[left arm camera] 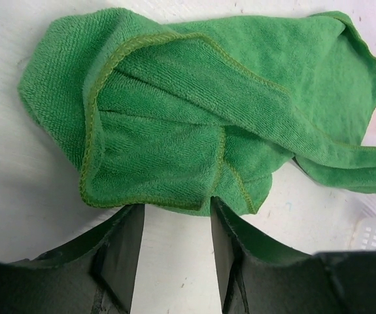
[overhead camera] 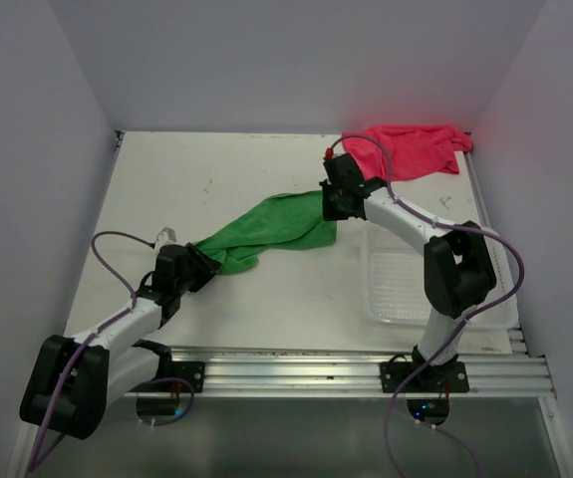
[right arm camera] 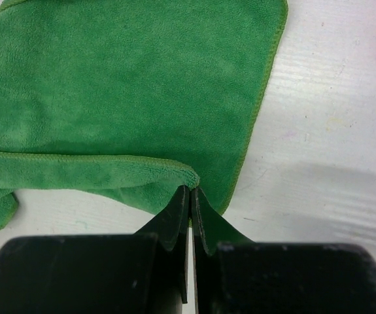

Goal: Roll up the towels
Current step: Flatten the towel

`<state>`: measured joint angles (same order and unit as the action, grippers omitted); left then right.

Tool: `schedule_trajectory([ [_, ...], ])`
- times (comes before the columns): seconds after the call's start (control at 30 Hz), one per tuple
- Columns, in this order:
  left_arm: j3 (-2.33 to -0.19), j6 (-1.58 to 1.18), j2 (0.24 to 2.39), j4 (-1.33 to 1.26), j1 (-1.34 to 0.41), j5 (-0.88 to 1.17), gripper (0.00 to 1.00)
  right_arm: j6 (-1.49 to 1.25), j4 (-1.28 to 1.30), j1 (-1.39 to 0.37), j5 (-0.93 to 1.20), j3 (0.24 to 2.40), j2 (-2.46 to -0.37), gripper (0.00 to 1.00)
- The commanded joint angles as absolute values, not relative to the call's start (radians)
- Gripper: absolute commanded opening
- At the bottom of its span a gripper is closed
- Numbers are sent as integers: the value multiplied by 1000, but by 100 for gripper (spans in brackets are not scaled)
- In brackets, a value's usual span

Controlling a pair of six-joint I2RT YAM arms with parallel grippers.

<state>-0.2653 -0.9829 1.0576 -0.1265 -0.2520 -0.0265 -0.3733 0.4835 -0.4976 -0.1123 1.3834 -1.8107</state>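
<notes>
Though at green towel (left arm camera: 194, 98) edge, L tool (left arm camera: 174, 216) agape; R tool (right arm camera: 191, 196) prob. clenched on hem.

Cloth on a matt surface.
The green towel (left arm camera: 194, 131) is shown as napped terry, hemmed in stitching; the white table (overhead camera: 216, 169) is shown matt and scuffed.

Looking steeply down from high behind the near edge, covering the whole bench (overhead camera: 266, 294). Peering forward, very near, over the left tool (left arm camera: 176, 208) and right tool (right arm camera: 190, 193); sharing the green towel (overhead camera: 276, 224) across all three.
</notes>
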Motion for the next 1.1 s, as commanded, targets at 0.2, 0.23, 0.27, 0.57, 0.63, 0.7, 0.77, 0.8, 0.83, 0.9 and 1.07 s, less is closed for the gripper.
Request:
schedule_trajectory([
  [0.2,-281,-931,1060,-164,-261,-104,47,-376,449,-491,-107,1370,-1796,0],
  [0.23,-284,-930,1060,-164,-259,-106,46,-376,449,-489,-107,1370,-1795,0],
  [0.27,-287,-930,1061,-164,-259,-107,43,-376,448,-491,-107,1370,-1795,0],
  [0.57,-279,-953,1062,-193,-259,-86,60,-377,443,-491,-103,1370,-1796,0],
  [0.63,-275,-971,1058,-207,-259,-71,62,-377,443,-491,-101,1370,-1795,0],
  [0.7,-278,-979,1066,-221,-259,-66,62,-377,443,-489,-100,1368,-1795,0],
  [0.77,-284,-982,1074,-225,-259,-61,62,-377,445,-491,-101,1368,-1796,0],
  [0.8,-287,-985,1080,-229,-259,-58,61,-376,442,-491,-98,1368,-1796,0],
  [0.83,-285,-988,1080,-235,-259,-54,59,-377,442,-489,-98,1368,-1796,0],
  [0.9,-285,-992,1083,-244,-259,-51,57,-377,440,-489,-98,1367,-1796,0],
  [1.07,-282,-997,1100,-259,-259,-40,53,-379,439,-489,-92,1367,-1798,0],
])
